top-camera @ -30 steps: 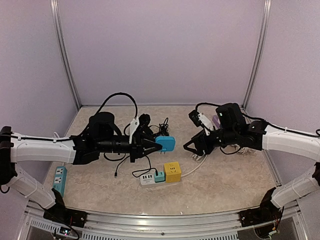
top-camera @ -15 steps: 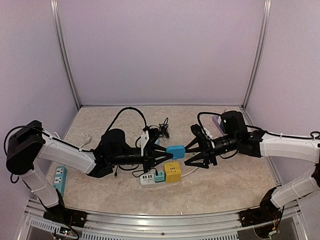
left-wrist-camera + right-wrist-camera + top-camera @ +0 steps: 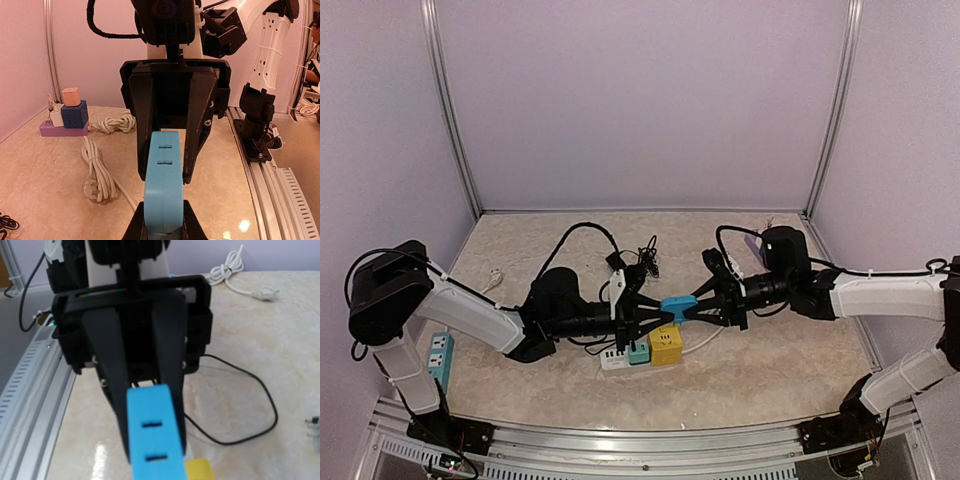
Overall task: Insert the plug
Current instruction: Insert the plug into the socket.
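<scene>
Blue plastic sat at the middle of it all: the blue adapter (image 3: pixel 677 306) hung in the air between the two arms, just above the yellow cube (image 3: pixel 666 344) and the white power strip (image 3: pixel 615 358) lying on the table (image 3: pixel 770 380). The left gripper (image 3: pixel 658 311) had it from the left, fingers narrowed onto its flat sides, and the block ran level out of that grasp. The right gripper (image 3: pixel 166 172) had its fingers set one to each side of the far end, very close or touching. Whether they had actually clamped could not be told from any view, since the right wrist camera showed the block but not its own fingers.

Two slots (image 3: pixel 164 154) showed on the upper face of the adapter. Its prongs pointed down.

The step in hand looked like a mid-air handover or a two-handed regrip — a preparation, not the insertion itself. The blue adapter was not yet seated in the strip below.

The next move would call for one gripper to take a firm hold before the other let go, or the adapter could drop onto the cube. After that, the holder would need to keep the adapter prongs-down, line it up square over a free socket and press straight in — with the other arm likely steadying the strip, which lay loose.
</scene>
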{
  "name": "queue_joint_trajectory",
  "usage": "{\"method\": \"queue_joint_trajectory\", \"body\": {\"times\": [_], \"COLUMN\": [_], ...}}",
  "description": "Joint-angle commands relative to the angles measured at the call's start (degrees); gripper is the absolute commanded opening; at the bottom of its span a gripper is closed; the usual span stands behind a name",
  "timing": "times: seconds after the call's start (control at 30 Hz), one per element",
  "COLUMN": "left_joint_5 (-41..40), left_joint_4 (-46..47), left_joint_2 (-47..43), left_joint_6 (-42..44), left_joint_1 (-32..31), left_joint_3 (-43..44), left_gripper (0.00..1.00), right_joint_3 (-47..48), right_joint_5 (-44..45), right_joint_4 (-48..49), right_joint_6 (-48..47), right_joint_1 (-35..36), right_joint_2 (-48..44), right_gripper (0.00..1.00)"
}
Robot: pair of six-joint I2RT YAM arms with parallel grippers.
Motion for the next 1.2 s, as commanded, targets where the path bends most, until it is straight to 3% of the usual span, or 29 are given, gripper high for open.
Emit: {"method": "queue_joint_trajectory", "body": {"times": [0.0,0.17,0.3,0.57,0.73,0.9,1.17], "left_joint_5": [-0.84,-1.23,-2.44,-7.99,-7.03,-6.72,-4.01], "left_joint_4": [3.52,-1.66,-1.45,-0.17,0.54,-0.18,0.73], "left_joint_2": [0.81,-1.51,-2.14,-2.51,-2.19,-0.85,2.72], "left_joint_6": [0.68,2.21,1.63,3.02,4.50,5.22,3.83], "left_joint_1": [-0.49,-0.48,-0.97,-1.54,-1.86,-2.15,-2.13], "left_joint_3": [-0.45,-1.21,-2.33,-5.72,-5.48,-4.37,-2.31], "left_gripper": [0.00,0.00,0.00,0.00,0.00,0.00,0.00], "right_joint_3": [-1.94,-2.19,0.00,2.67,4.71,3.02,3.43], "right_joint_5": [-1.88,-3.58,-4.75,-2.17,0.12,-0.50,0.14], "right_joint_4": [4.92,7.76,6.19,7.52,3.23,7.69,6.90], "right_joint_6": [1.47,2.05,0.03,-2.44,-6.74,-4.61,-4.42], "right_joint_1": [-0.27,-0.25,0.71,2.71,3.98,4.17,4.28], "right_joint_2": [0.29,1.98,5.78,10.66,10.12,12.09,14.33], "right_gripper": [0.21,0.05,0.01,0.00,0.00,0.00,0.00]}}
